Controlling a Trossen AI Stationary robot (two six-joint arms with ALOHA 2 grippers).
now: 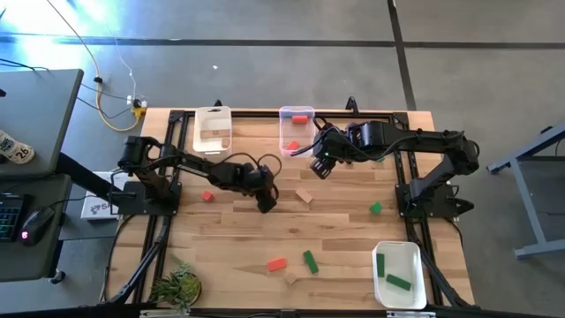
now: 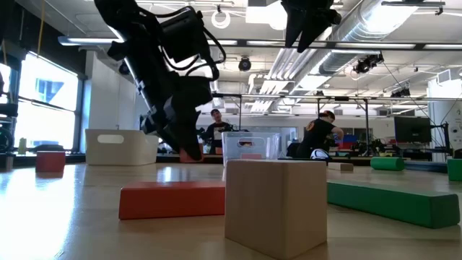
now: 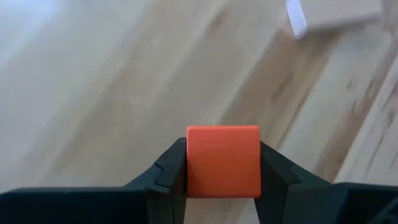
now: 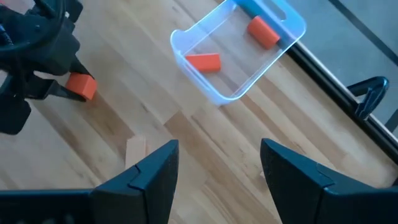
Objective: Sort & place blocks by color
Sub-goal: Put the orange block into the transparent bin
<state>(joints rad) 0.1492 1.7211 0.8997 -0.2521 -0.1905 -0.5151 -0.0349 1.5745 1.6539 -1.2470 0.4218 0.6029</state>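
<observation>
Nearest low cam: wood cube [image 2: 278, 206] on counter [image 1: 335, 234], red bar [image 2: 172, 200] and green bar [image 2: 393, 201] beside it. Mid-counter, my left hand [image 3: 222, 171] is clamped on a red cube [image 3: 223, 160], its fingers [image 3: 171, 168] pressing both sides. Farther back, my right hand [image 4: 217, 168] hangs partly open w/ nothing in it, near the clear bin [image 4: 239, 46] holding two red blocks [image 4: 203, 61]. White bin [image 1: 212, 129] at the far edge; green blocks [image 1: 398, 283] lie in the near-right bin [image 1: 397, 274].
</observation>
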